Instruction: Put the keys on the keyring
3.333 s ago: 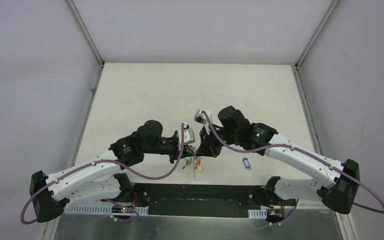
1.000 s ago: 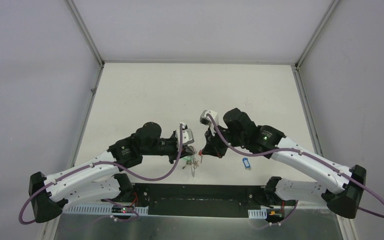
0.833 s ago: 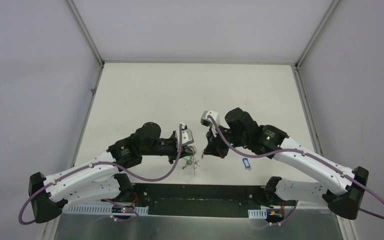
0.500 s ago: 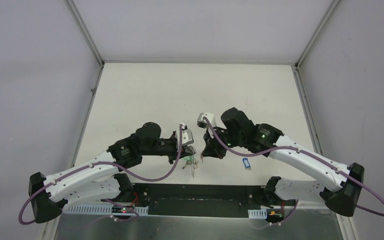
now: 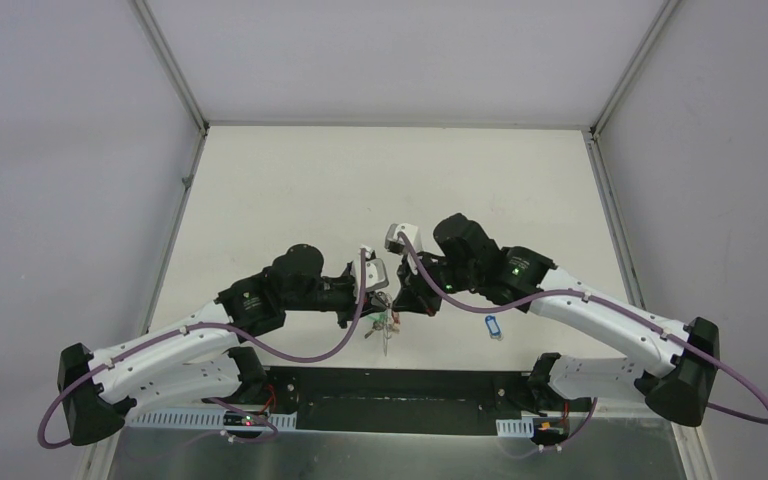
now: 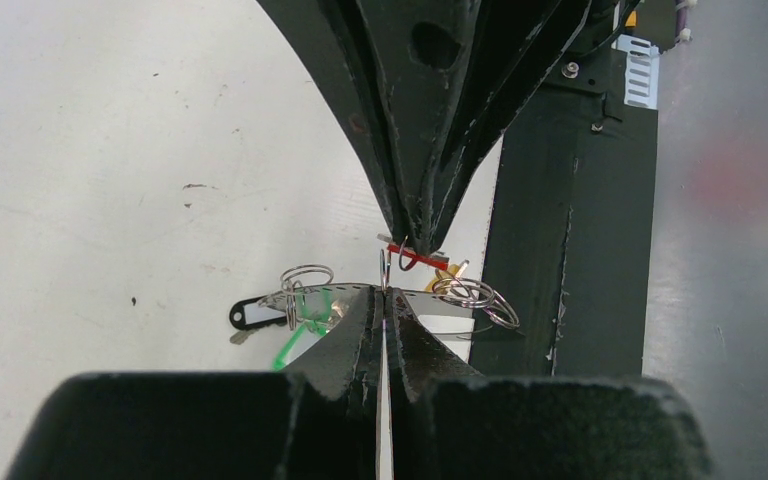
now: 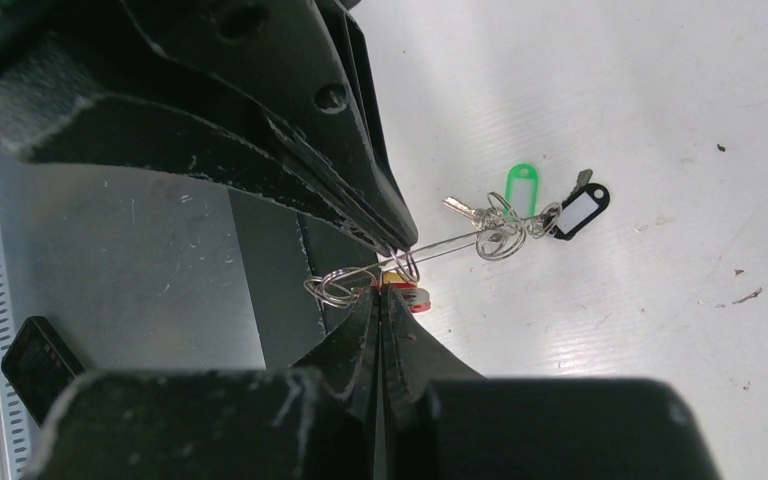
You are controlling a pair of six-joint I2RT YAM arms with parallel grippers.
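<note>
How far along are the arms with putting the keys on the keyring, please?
Done: the green-tagged key and black-tagged key appear to hang from the keyring. In hand: the left fingers pinch the keyring's rim, and the right fingers pinch the red-tagged key close to it, not visibly threaded. Left: the blue-tagged key lies alone on the table.

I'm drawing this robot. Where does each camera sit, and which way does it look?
Top: above and behind, looking down at the table; the left arm, right arm and their bases show.
Left wrist: on the left arm, looking along the left fingers at the right fingers opposite.
Right wrist: on the right arm, looking along the right fingers at the left fingers opposite.
Both wrist views share the green tag and black tag.
</note>
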